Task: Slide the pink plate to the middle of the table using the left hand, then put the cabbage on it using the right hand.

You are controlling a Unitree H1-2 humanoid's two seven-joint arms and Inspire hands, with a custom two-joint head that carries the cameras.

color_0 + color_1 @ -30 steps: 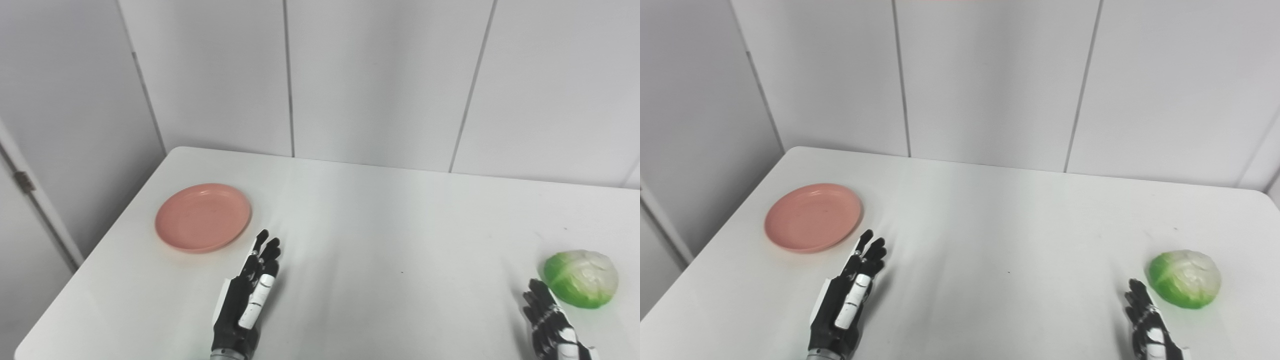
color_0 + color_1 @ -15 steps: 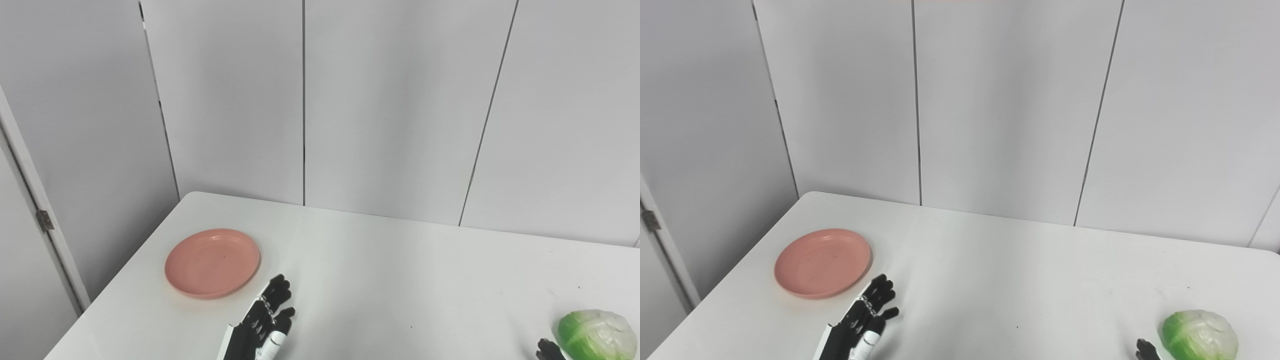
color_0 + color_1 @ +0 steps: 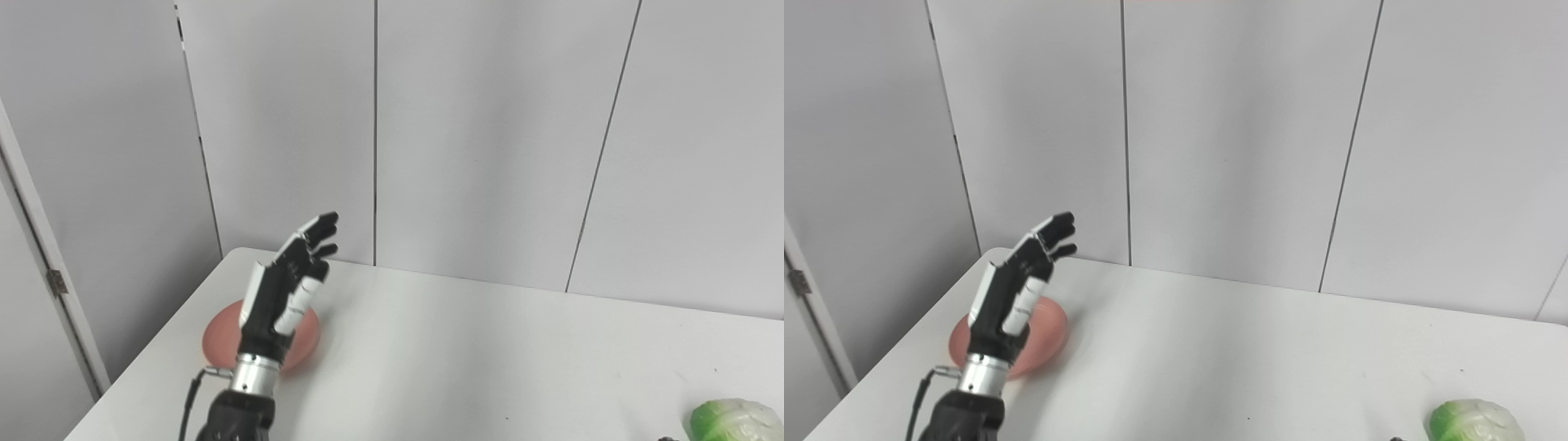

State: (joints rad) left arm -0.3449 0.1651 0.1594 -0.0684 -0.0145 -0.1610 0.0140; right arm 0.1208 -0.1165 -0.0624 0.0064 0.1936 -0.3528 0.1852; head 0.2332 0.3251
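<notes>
Left hand (image 3: pixel 283 293) raised above the plate (image 3: pixel 309 334), fingers (image 3: pixel 318 229) spread, holding nothing; likely poised to drop onto it for the slide. Plate sits at desk's (image 3: pixel 465 343) left edge. Cabbage (image 3: pixel 1473 422) near right. Right hand out of view.

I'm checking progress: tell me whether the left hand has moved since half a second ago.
Yes. The left hand has risen off the table and gone forward-left; it now hangs open in front of the pink plate, which lies where it was.
</notes>
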